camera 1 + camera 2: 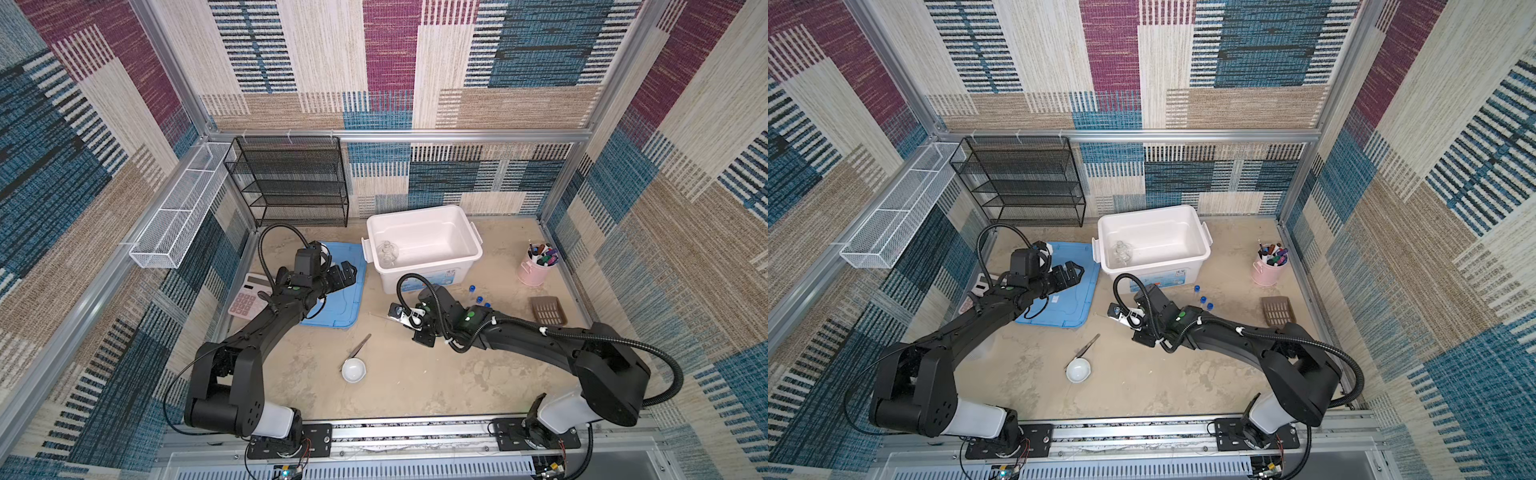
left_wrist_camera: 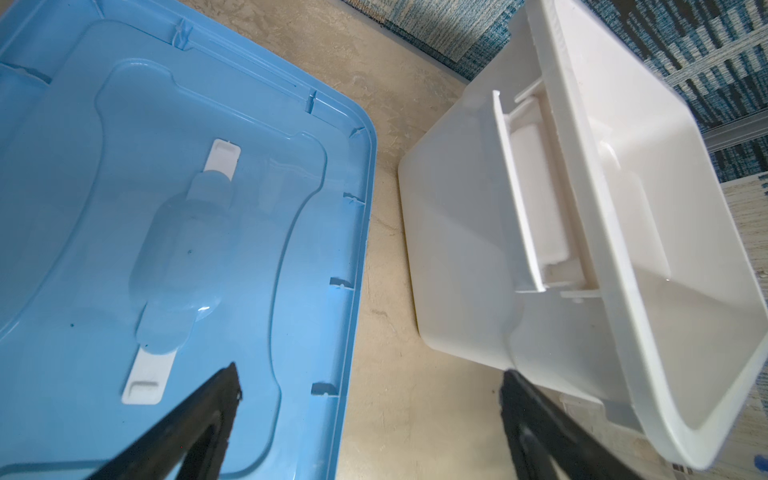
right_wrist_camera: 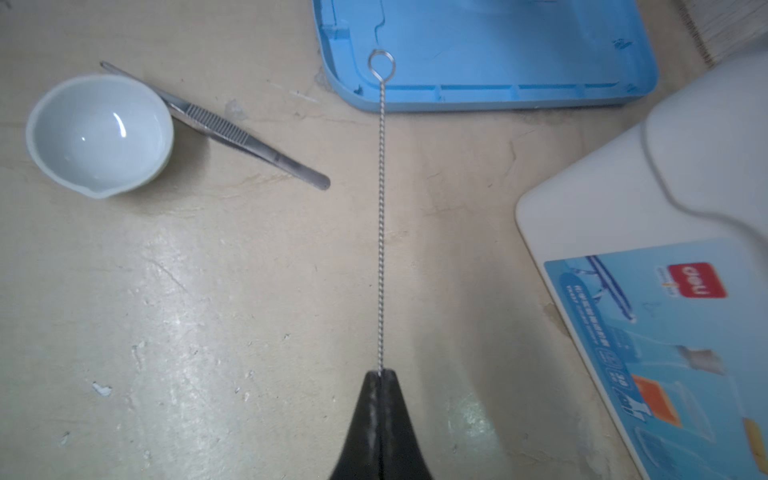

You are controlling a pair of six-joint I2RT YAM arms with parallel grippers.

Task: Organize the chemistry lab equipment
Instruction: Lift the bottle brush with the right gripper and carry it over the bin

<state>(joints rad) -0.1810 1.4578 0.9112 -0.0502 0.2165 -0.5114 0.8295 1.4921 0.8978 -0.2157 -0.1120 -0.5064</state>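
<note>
Right gripper [image 3: 380, 374] first: its fingertips are pressed together on one end of the wire brush [image 3: 380, 216]. The twisted stem runs straight out from them and ends in a loop over the near corner of the blue lid [image 3: 519, 41]; I cannot tell whether the loop touches the lid. To one side of the stem, well apart from it, the tweezers [image 3: 249, 141] lie flat with one end right against the white dish [image 3: 99, 133]. On the other side sits the white bin [image 3: 602, 195]. My left gripper [image 2: 370, 376] hangs with its jaws spread wide and nothing between them, one finger over the lid and the other by the bin's wall. In both top views clear glassware [image 1: 388, 251] sits inside the bin. The test tubes [image 1: 478, 298] are on the table just in front of it, beside my right arm.
</note>
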